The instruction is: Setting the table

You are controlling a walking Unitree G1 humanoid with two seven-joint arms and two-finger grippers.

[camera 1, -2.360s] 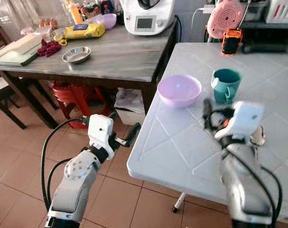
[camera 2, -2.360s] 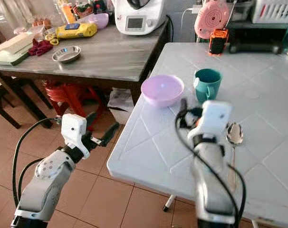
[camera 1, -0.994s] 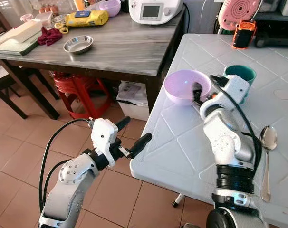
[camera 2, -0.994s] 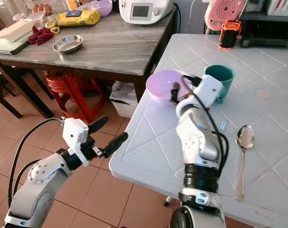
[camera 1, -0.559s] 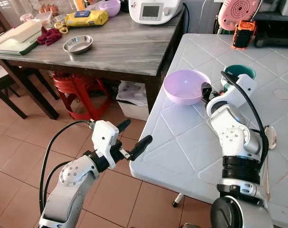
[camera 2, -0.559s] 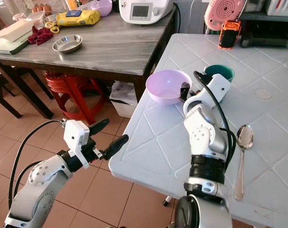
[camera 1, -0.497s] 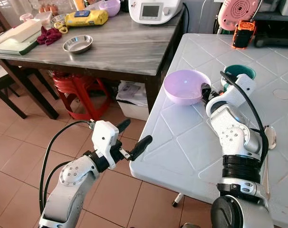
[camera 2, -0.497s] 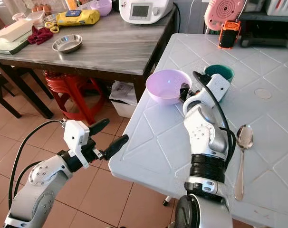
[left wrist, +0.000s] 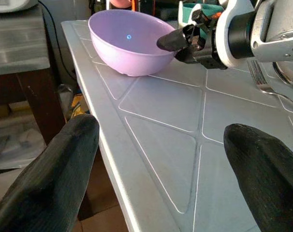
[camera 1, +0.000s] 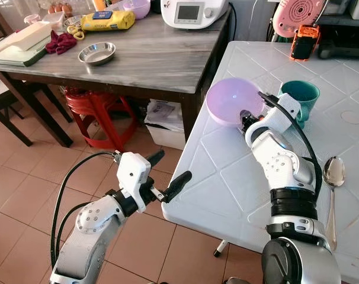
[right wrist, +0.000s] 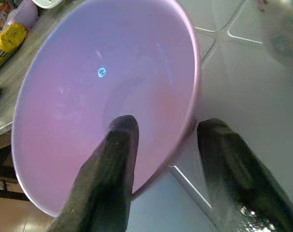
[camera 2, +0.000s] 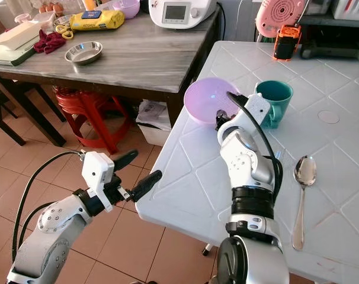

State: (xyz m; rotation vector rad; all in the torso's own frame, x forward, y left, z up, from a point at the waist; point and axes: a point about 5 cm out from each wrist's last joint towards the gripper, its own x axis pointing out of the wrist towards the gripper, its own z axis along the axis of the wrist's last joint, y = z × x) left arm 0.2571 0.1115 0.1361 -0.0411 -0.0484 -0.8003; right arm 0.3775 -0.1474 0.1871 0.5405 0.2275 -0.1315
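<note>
A purple bowl (camera 1: 228, 99) near the left edge of the white table (camera 1: 221, 183) is tilted a little, its opening still facing mostly up. My right gripper (camera 1: 249, 118) is shut on the bowl's rim; in the right wrist view one finger (right wrist: 116, 164) lies inside the bowl (right wrist: 83, 101) and the other outside. A teal mug (camera 1: 300, 97) stands just behind the gripper. A metal spoon (camera 1: 333, 177) lies to the right of my right arm. My left gripper (camera 1: 169, 167) hangs open over the floor beside the table's edge.
A grey wooden table (camera 1: 150, 59) to the left carries a steel dish (camera 1: 97, 54), a yellow pack (camera 1: 108, 21) and a white appliance (camera 1: 194, 12). A red stool (camera 1: 92, 116) stands under it. An orange device (camera 1: 301, 44) sits at the white table's back.
The bowl sat flat earlier; now it is tilted a little with my right gripper shut on its rim. My left arm has barely moved.
</note>
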